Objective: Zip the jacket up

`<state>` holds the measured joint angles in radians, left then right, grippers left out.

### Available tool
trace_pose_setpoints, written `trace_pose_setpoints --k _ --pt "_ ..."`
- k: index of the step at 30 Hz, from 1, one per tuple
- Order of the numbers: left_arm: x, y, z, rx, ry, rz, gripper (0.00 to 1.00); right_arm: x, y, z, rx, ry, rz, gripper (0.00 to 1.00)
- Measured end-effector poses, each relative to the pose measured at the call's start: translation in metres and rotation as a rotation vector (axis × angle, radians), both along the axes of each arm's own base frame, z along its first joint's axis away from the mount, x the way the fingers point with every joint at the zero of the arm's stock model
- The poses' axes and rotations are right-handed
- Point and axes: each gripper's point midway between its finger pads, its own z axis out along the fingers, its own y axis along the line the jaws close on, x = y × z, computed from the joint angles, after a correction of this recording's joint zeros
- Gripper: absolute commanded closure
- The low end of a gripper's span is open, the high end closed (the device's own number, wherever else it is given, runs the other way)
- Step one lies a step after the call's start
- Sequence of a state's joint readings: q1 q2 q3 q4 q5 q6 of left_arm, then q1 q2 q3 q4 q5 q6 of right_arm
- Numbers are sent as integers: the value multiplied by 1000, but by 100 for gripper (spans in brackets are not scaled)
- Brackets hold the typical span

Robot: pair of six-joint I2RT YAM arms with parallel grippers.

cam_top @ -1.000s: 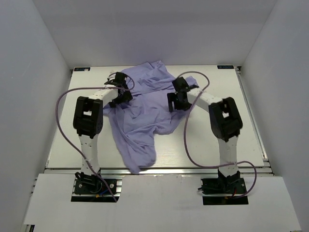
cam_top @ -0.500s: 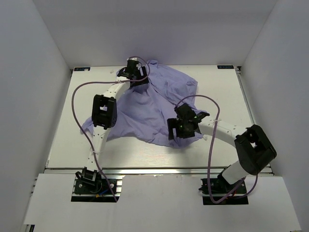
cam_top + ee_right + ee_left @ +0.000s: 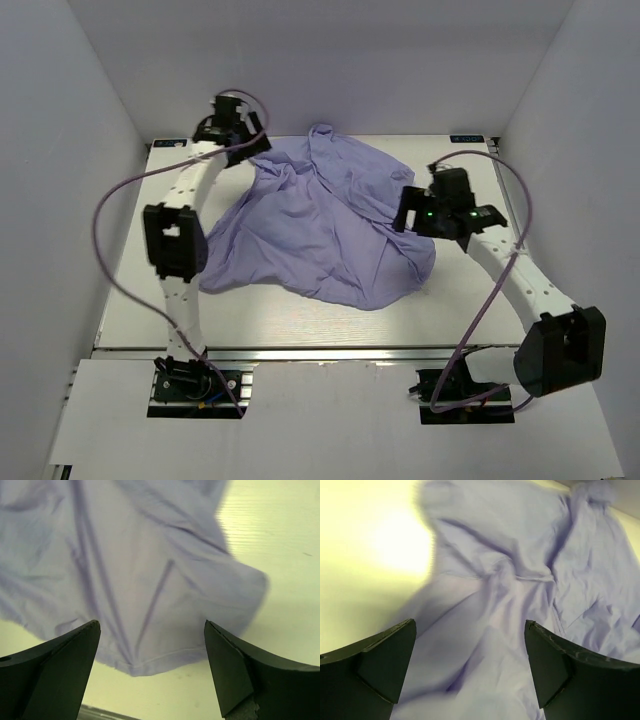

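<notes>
I see the left pincer (image 3: pixel 232 128) at upper left, right pincer (image 3: pixel 428 212) mid right, both wide open, empty, flanking the jacket (image 3: pixel 320 230); worktop (image 3: pixel 130 290) exposed lower left.

White arm links (image 3: pixel 190 190) carry black joint housings (image 3: pixel 172 238), purple cables (image 3: pixel 97 222) and dark fingers (image 3: pixel 375 665).

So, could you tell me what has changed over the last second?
The left hand moved to the far-left corner, the right hand out to the right; both are open and empty. The jacket, earlier bunched with a tail toward the near edge, lies spread wider. It stays on the table.
</notes>
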<state>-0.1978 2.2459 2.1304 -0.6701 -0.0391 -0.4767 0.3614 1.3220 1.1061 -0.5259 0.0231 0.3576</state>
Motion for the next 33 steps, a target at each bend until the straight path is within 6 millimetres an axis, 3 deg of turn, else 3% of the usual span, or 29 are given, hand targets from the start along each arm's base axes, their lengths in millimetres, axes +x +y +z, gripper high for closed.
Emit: trace_pose_setpoints --k 3,5,6,8,11,14,16,19,20,23,25,30,33 --pt "-47 52 49 0 -23 151 2 5 -48 -8 12 19 -134 13" --pt "-96 80 60 -4 -28 241 2 7 -78 -24 21 65 -219 14" --pt "-124 89 55 -10 -10 280 2 8 -88 -32 22 91 -252 15" --pt "-175 103 32 -21 52 347 2 11 -100 -51 25 150 -289 18" --pt "-237 129 -26 -28 209 466 2 17 -100 -79 35 221 -286 19" --pt "-281 165 -79 -23 382 620 2 24 -95 -101 48 267 -272 24" --pt "-303 184 -101 -24 473 709 2 26 -91 -113 61 290 -258 28" --pt "-315 195 -115 -48 521 781 2 30 -90 -127 61 313 -251 43" --pt "-316 197 -117 -57 521 796 2 30 -90 -132 59 322 -251 63" --pt "-316 198 -122 -80 508 819 2 30 -91 -140 49 336 -247 91" --pt "-314 197 -125 -93 499 823 2 31 -91 -138 49 327 -246 100" --pt "-304 198 -128 -117 446 824 2 37 -88 -111 6 250 -219 100" --pt "-301 197 -131 -129 421 823 2 43 -66 -79 -96 151 -159 100"
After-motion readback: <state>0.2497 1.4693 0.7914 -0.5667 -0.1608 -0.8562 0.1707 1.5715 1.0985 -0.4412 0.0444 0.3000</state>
